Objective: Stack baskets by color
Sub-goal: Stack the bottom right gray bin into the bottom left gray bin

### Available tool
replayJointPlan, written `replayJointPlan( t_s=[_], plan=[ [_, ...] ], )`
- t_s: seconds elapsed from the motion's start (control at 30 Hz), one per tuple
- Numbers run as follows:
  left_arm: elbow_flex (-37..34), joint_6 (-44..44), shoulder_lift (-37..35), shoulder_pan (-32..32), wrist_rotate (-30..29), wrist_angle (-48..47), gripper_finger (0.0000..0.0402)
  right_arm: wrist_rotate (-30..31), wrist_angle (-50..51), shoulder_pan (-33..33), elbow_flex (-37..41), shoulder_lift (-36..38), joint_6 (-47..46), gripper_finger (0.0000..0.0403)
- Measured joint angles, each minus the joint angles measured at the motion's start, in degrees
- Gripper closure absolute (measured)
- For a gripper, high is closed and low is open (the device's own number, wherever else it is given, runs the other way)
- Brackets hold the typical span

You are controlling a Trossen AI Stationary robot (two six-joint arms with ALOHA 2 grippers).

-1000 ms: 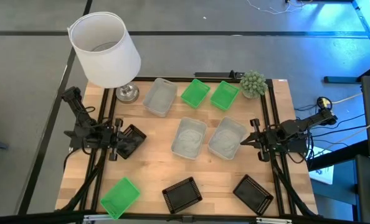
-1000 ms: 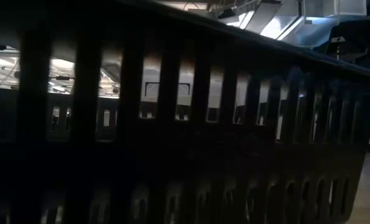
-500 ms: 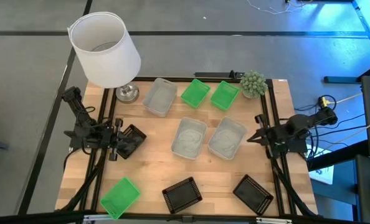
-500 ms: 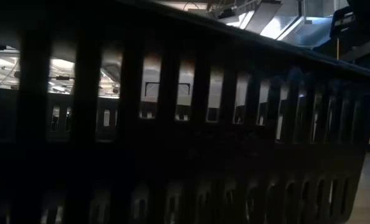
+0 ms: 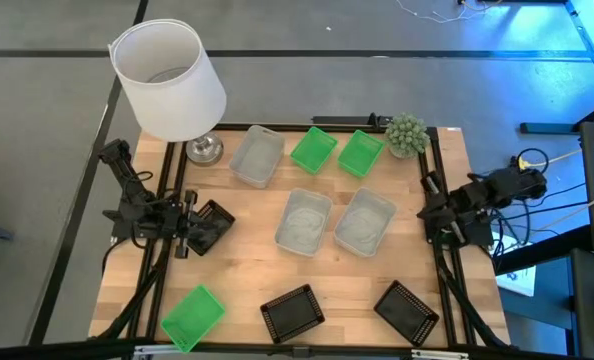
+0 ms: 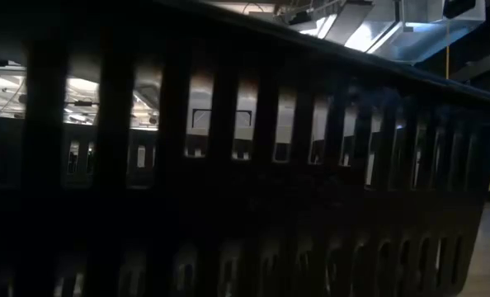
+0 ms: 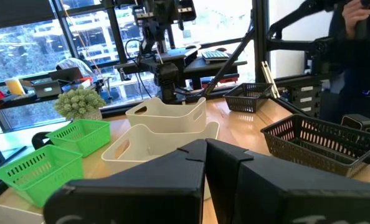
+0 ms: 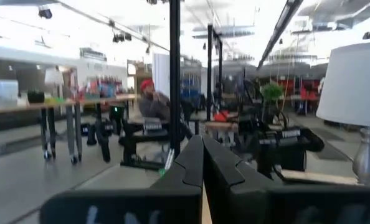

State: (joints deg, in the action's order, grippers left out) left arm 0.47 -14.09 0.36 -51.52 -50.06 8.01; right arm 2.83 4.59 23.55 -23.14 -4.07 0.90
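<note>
While nothing is stacked yet, the sorting is only just beginning, as I judge it. Nearest the front edge of the worktop (image 5: 247, 285), one green basket (image 5: 193, 315) is lying at the left corner, with two black baskets (image 5: 293, 311) beside it toward the right, all well apart from one another. Farther in, the left gripper (image 5: 182, 232) is resting at the left side with its fingers pressed together, holding nothing, though whether its tips are touching the third black basket (image 5: 211, 225), I cannot tell. In the middle, two grey-white baskets (image 5: 304, 221) are sitting side by side, and the right gripper (image 5: 429, 213) is hanging over the right rail, fingers likewise together and empty, pointing up across the room in its wrist view. At the far edge, the third grey-white basket (image 5: 257, 155) and two more green baskets (image 5: 314, 148) are lining up between the lamp (image 5: 169, 80) and the small plant (image 5: 406, 133).

Next, the right fingers are needing to part and go toward the right grey-white basket.
</note>
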Motion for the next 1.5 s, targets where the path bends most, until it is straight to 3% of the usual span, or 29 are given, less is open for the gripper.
replayJointPlan(
  t_s=[0.27,0.47,0.7,0.83,1.07,1.33,1.5],
  plan=[
    [0.00,0.00,0.00,0.01,0.00,0.00,0.0401,0.93,16.80,0.00,-12.80,-10.90,-0.94,0.0403],
    [0.00,0.00,0.00,0.00,0.01,0.00,0.0401,6.37,30.64,-0.01,-21.49,-22.41,-2.14,0.0403],
    [-0.01,0.00,0.00,0.01,0.02,0.00,0.0401,6.23,51.53,0.00,-32.73,-33.94,-1.58,0.0400],
    [-0.02,0.00,0.00,-0.01,0.00,0.00,0.0401,6.22,58.20,0.00,-37.59,-38.74,-0.64,0.0386],
    [0.00,0.00,0.00,0.00,0.01,0.00,0.0401,6.23,63.32,-0.06,-43.47,-46.27,-1.86,0.0330],
    [0.00,0.00,0.00,0.00,0.01,0.00,0.0401,6.14,63.61,-0.09,-43.08,-53.50,-4.88,0.0232],
    [0.00,0.00,0.00,0.01,0.02,0.00,0.0401,3.38,63.62,-0.09,-43.05,-58.21,-8.32,0.0199]
  ],
)
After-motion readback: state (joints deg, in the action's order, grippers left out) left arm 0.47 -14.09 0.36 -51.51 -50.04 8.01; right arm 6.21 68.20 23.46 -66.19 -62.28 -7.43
